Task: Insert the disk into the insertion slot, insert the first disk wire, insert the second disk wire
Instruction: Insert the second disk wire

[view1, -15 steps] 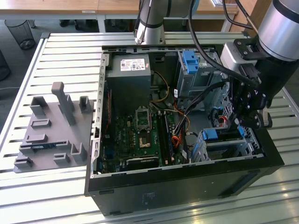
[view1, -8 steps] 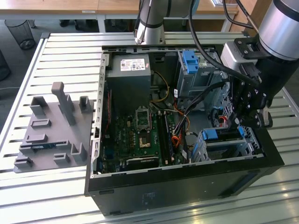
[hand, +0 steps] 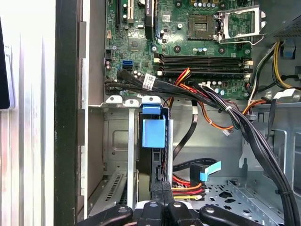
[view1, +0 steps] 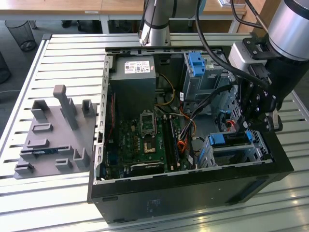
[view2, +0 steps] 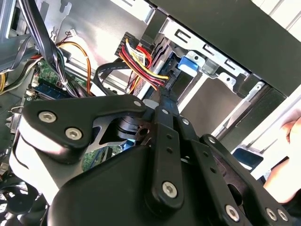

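At four o'clock in the exterior view, the drive cage [view1: 207, 154] is showing bare perforated sheet metal, the disk carrier [view1: 231, 138] smooth blue plastic.

Silver slatted aluminium-profile table [view1: 63, 58] carries 2 things: flat grey plastic fixture plate w/ upright pegs & blocks [view1: 53, 130] toward the exterior view's left, and open black metal PC tower case [view1: 193, 193] lying on its side just beside it, approx. mid-table.

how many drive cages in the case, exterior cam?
2. The taller grey cage with a blue bracket, higher in the exterior view; the insertion slot, the low cage, under the gripper. The arm may hide more.
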Robot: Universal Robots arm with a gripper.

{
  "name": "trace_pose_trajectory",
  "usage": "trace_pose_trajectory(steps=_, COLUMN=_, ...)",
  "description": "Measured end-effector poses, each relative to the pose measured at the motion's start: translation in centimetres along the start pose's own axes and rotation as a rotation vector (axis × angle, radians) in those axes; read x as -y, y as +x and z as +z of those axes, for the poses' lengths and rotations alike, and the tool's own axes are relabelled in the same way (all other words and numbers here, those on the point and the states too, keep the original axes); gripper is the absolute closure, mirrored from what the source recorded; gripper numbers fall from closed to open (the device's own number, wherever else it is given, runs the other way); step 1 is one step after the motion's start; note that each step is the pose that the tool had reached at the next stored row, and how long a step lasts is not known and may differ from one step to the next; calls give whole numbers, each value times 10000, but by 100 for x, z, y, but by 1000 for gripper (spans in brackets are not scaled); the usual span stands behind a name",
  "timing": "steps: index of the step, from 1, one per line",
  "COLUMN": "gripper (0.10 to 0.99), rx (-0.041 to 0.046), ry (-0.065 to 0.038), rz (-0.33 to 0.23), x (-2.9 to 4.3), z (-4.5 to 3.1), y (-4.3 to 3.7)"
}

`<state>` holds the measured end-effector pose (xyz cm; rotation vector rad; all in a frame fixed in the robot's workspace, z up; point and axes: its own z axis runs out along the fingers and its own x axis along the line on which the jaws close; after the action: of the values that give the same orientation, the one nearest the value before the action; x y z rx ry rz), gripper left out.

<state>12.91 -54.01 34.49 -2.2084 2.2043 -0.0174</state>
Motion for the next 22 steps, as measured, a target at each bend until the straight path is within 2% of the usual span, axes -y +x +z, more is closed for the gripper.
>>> trace_pose_trajectory(steps=11, gripper=980, rx=3, ry=-33, rz=0, x=-4, z=-55, y=-1)
trace_pose_trajectory(steps=18, gripper=980, rx=15, ry=-33, rz=0, x=-105, z=-62, y=-1)
trace_pose_trajectory(steps=22, gripper=980, rx=15, ry=-33, rz=0, x=-115, z=-137, y=-5)
